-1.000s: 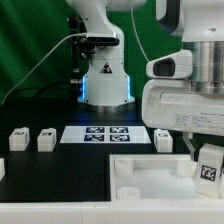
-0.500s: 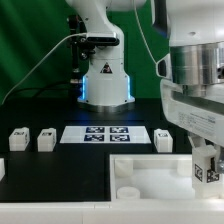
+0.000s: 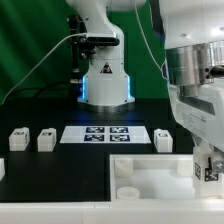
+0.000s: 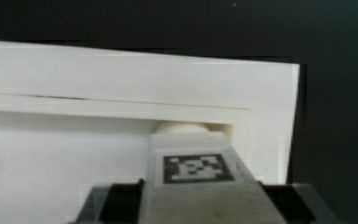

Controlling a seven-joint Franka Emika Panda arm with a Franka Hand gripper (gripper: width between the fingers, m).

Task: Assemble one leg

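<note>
My gripper (image 3: pixel 208 170) is at the exterior view's right, low over the large white tray-like board (image 3: pixel 150 172). It is shut on a leg (image 3: pixel 210 169), a small white post with a marker tag. In the wrist view the leg (image 4: pixel 197 180) sits between my dark fingers (image 4: pixel 114 205) and points at a round corner socket (image 4: pixel 190 128) of the board (image 4: pixel 87 100). Three more legs stand on the table: two at the left (image 3: pixel 19 139) (image 3: pixel 46 140) and one (image 3: pixel 164 139) beside the marker board.
The marker board (image 3: pixel 105 134) lies flat at the table's middle. The robot base (image 3: pixel 106 78) stands behind it, with a cable running to the left. A white piece (image 3: pixel 2 168) shows at the far left edge.
My gripper has turned with the leg, staying at the same height over the board's right corner. The other legs and the board have not moved.
</note>
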